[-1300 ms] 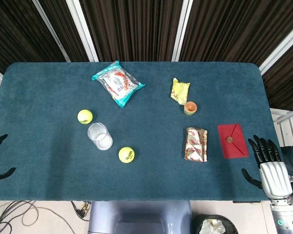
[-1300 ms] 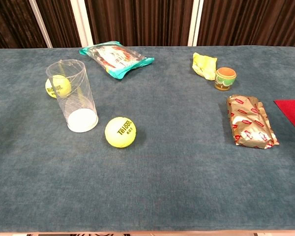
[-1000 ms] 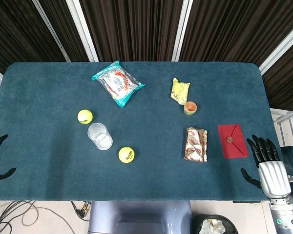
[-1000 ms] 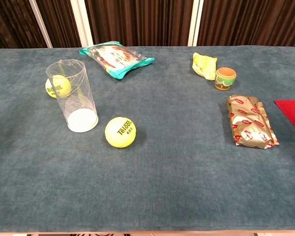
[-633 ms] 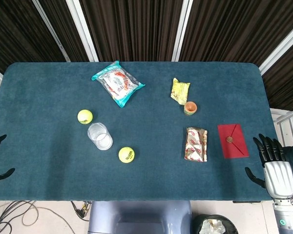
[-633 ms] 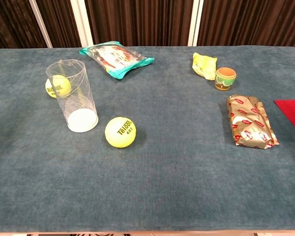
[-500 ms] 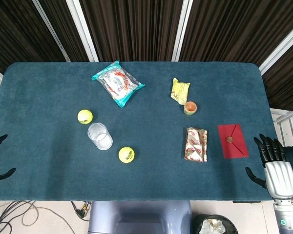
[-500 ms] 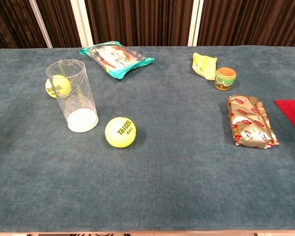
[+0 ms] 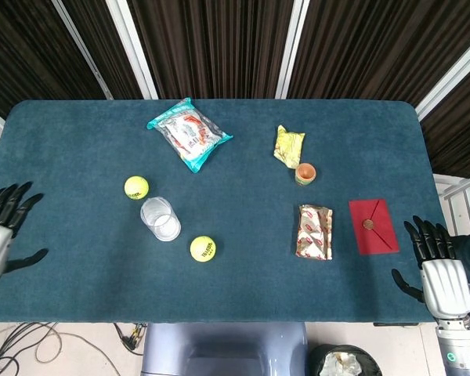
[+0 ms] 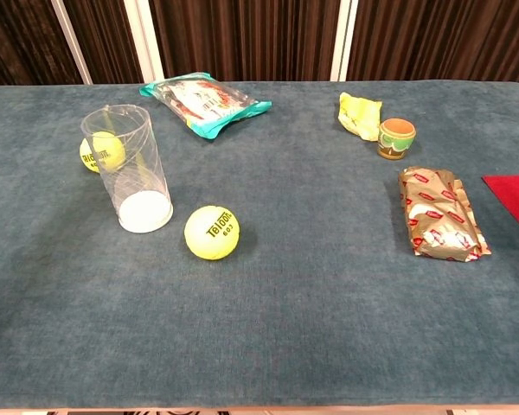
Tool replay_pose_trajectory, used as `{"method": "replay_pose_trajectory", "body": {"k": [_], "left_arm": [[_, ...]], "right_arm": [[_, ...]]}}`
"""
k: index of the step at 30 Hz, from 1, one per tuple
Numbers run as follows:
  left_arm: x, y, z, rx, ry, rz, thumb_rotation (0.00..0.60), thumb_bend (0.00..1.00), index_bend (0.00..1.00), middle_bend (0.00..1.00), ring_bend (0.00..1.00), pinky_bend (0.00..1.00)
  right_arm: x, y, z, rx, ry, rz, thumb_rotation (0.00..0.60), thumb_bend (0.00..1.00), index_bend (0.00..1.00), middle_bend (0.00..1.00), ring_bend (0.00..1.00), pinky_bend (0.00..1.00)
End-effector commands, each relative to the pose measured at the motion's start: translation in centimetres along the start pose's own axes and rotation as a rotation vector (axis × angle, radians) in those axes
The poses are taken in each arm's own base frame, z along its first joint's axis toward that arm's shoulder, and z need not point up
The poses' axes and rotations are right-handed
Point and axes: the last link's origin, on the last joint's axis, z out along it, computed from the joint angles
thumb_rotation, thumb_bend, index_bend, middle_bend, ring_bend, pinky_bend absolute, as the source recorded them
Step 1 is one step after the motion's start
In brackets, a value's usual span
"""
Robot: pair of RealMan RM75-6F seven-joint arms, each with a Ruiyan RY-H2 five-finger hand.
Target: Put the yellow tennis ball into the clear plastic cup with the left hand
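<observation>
Two yellow tennis balls on the blue bench [image 9: 78, 141]: near ball [image 9: 203, 248] just beside the upright clear plastic cup [image 9: 160, 218], far ball [image 9: 136, 187] just behind it; neither inside; left hand [image 9: 1, 231] at the bench's left edge, fingers spread, holding nothing; right hand [image 9: 436, 270] at the right edge, fingers likewise spread, near a red envelope [image 9: 373, 225]; snack packets [image 9: 189, 133] further back.
</observation>
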Motion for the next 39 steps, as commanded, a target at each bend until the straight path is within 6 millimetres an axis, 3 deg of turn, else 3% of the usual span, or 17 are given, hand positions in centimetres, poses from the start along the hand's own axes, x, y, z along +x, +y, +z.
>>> {"method": "replay_pose_trajectory", "body": {"k": [1,7,13,21,27,39], "left_arm": [[2.6,4.2,4.8,-0.177,-0.002,0.029,0.600,0.02,0.13,0.00,0.00,0.11],[4.0,9.5,8.7,-0.347,-0.035,0.117,0.600,0.00,0.13,0.00,0.00,0.13],[3.6,13.1,10.4,-0.436,-0.094,0.147,0.600,0.00,0.13,0.00,0.00,0.13],[1.5,16.8,11.2,-0.545,-0.209,0.165,0.600,0.00,0.13,0.00,0.00,0.13],[-0.7,18.7,11.4,-0.581,-0.302,0.086,0.600,0.00,0.13,0.00,0.00,0.13],[-4.5,20.2,12.5,-0.624,-0.404,0.069,0.600,0.00,0.13,0.01,0.00,0.13]], "right_arm": [[-0.1,0.0,0.0,0.000,-0.002,-0.003,0.600,0.34,0.00,0.02,0.02,0.00],[-0.3,-0.1,0.1,-0.004,-0.009,-0.012,0.600,0.34,0.00,0.02,0.02,0.00],[-0.3,-0.1,0.1,-0.007,-0.010,-0.015,0.600,0.34,0.00,0.02,0.02,0.00],[-0.7,-0.3,0.1,-0.006,-0.023,-0.030,0.600,0.34,0.00,0.02,0.02,0.00],[-0.8,-0.3,0.1,-0.010,-0.024,-0.035,0.600,0.34,0.00,0.02,0.02,0.00],[-0.6,-0.2,0.2,-0.023,-0.019,-0.030,0.600,0.34,0.00,0.02,0.02,0.00]]}}
